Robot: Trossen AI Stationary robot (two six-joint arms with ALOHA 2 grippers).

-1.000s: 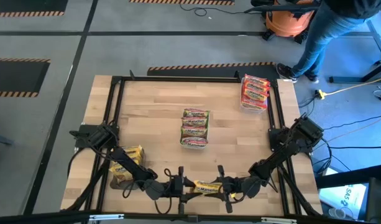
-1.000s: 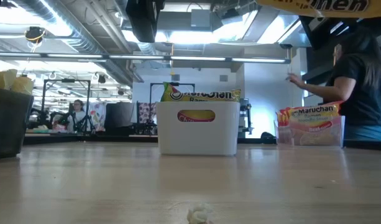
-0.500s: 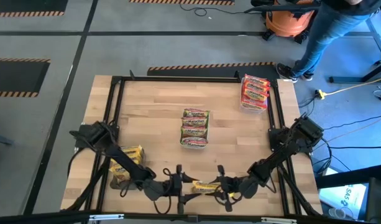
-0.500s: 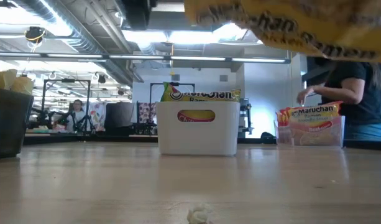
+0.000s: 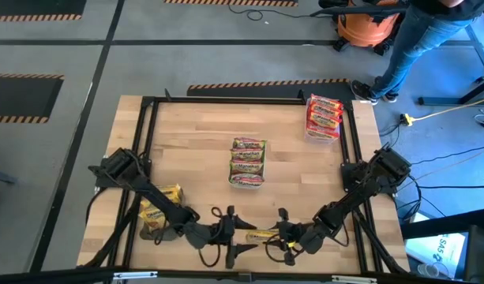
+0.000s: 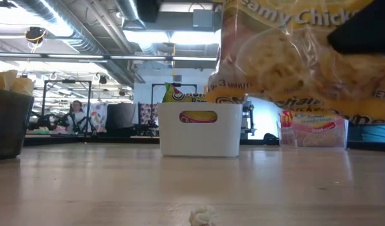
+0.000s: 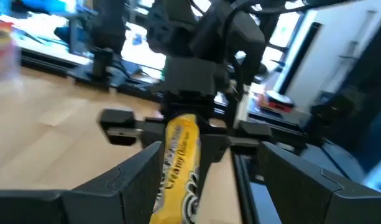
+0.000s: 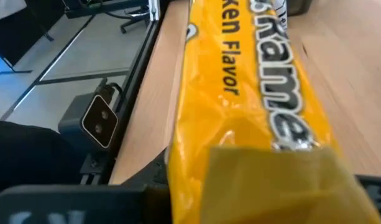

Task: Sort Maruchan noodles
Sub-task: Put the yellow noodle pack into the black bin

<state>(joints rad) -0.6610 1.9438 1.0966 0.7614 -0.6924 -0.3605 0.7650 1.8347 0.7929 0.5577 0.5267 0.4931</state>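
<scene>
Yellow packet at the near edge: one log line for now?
yellow packet: held by right end effector | left end effector: open around it, not gripping | bins: untouched

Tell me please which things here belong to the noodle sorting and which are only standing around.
Part of the job:
- yellow packet, held by the right gripper
- left gripper, open beside it
- yellow stack
- green stack
- red stack

Just around:
- orange vacuum
- person beyond the table
</scene>
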